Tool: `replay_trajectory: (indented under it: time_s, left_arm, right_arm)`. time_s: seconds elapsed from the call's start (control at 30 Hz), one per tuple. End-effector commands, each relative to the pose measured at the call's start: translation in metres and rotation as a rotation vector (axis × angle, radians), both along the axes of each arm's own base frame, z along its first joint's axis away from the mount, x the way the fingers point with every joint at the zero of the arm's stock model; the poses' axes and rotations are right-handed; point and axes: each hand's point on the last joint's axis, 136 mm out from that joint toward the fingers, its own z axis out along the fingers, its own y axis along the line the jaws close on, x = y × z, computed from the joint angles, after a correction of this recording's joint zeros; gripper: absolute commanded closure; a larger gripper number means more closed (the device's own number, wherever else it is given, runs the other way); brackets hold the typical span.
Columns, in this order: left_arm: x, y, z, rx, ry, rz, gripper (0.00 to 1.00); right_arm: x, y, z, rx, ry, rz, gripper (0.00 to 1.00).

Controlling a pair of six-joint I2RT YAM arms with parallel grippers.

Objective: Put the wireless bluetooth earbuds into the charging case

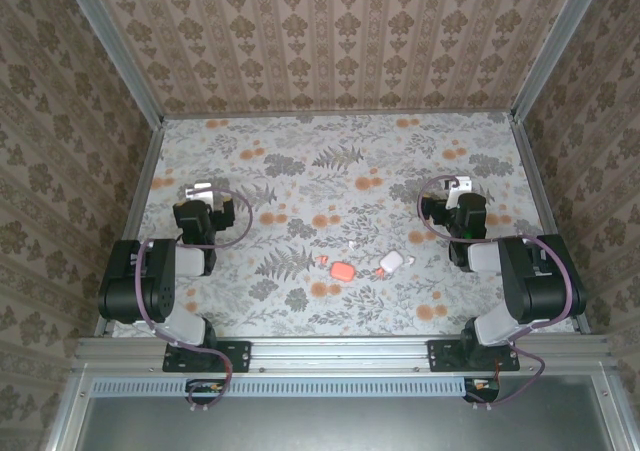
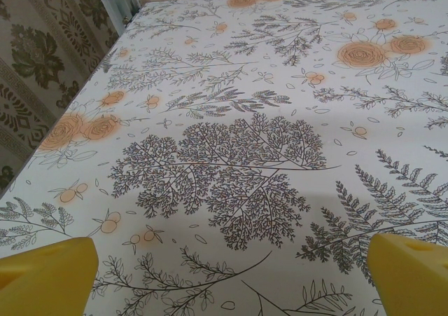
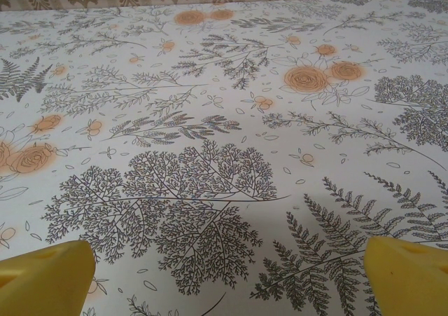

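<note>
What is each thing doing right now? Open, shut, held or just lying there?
left tool: open, empty
right tool: open, empty
coral-red case: lying free, lid too small to tell
white case: lying free, lid too small to tell
coral-red earbud: loose beside the coral-red case

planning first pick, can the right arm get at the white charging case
Probably yes: the white charging case lies uncovered on the table near the right arm, nothing between, its fingers open.

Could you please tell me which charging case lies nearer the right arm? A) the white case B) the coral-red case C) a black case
A: seen from above, the white case lies beside the coral-red case, on the side towards the right arm.
</note>
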Motion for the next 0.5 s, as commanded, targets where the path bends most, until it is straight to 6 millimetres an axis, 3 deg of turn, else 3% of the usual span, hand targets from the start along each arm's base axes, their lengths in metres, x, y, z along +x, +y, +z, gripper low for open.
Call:
replay_trajectory:
  time_s: [0.0, 0.2, 0.37, 0.47]
  left_arm:
    - [0.008, -0.003, 0.019, 0.001, -0.055, -0.012, 0.00]
    - [0.008, -0.014, 0.042, 0.016, 0.042, -0.035, 0.02]
    - [-0.002, -0.045, 0.065, -0.049, 0.179, -0.103, 0.09]
    - [-0.017, -0.066, 0.075, -0.082, 0.316, -0.125, 0.13]
  right_arm:
    - [0.006, 0.001, 0.020, 0.002, -0.040, 0.002, 0.00]
    - [0.000, 0.007, 0.050, 0.059, 0.150, -0.008, 0.00]
    - [-0.019, 0.015, 0.075, 0.070, 0.338, -0.058, 0.00]
    - [-0.040, 0.037, 0.092, 0.097, 0.454, -0.040, 0.00]
